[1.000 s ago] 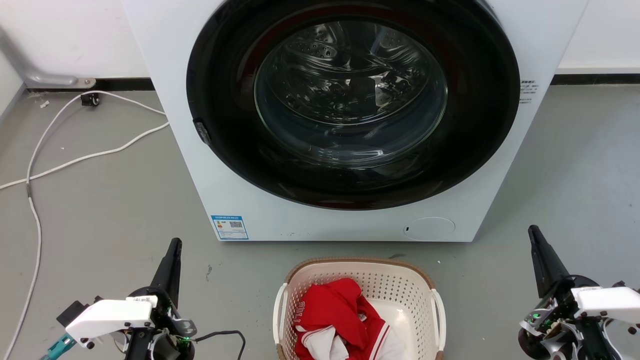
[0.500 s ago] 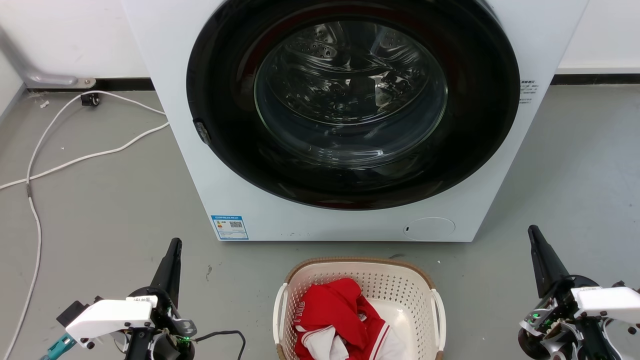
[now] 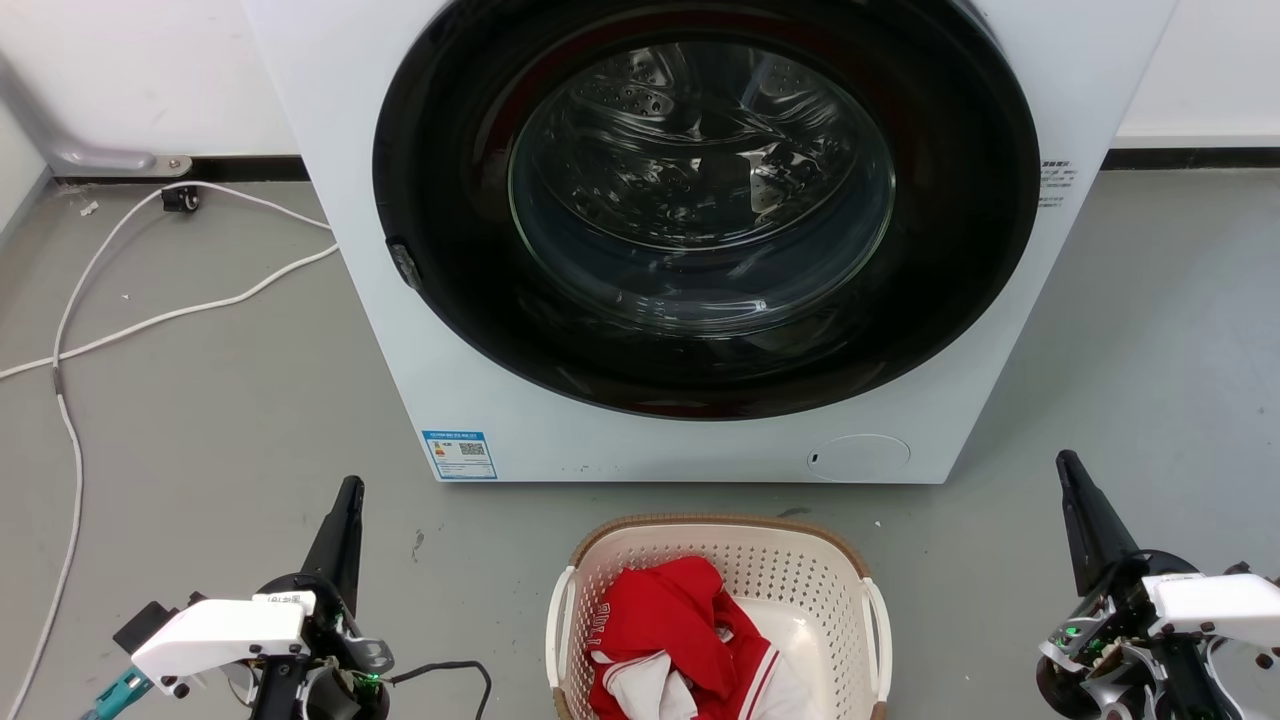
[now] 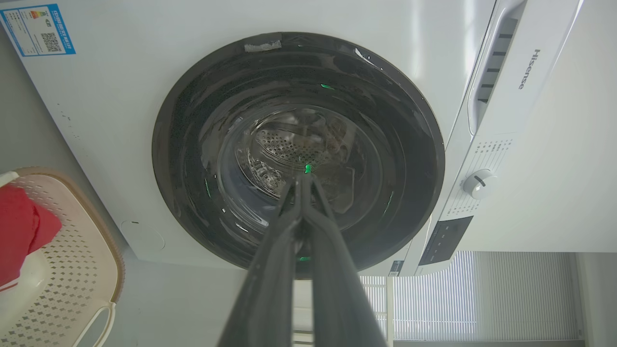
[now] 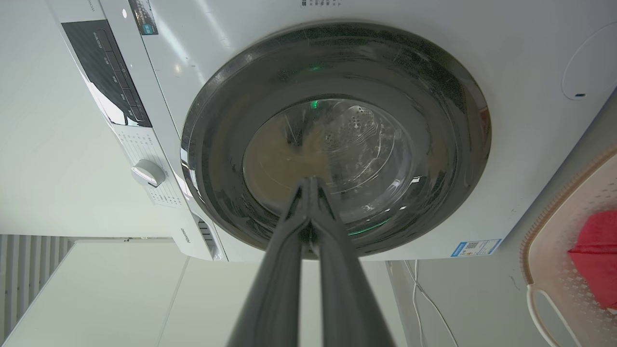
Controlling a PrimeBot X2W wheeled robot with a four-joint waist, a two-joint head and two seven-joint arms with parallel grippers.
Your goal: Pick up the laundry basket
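The laundry basket (image 3: 800,560), cream with perforated walls, a brown rim and white side handles, stands on the floor at the bottom middle of the head view, holding red and white clothes (image 3: 670,630). My left gripper (image 3: 350,490) is shut and empty, off to the basket's left at the lower left. My right gripper (image 3: 1066,462) is shut and empty too, off to its right. Part of the basket (image 4: 72,250) shows at the left edge of the left wrist view beside my left gripper (image 4: 302,179). In the right wrist view the basket (image 5: 554,250) sits at the right edge, away from my right gripper (image 5: 311,181).
A white front-loading washing machine (image 3: 700,230) with its round dark door shut stands just behind the basket. White cables (image 3: 120,300) trail over the grey floor at the left. A thin black cable (image 3: 450,668) lies between my left arm and the basket.
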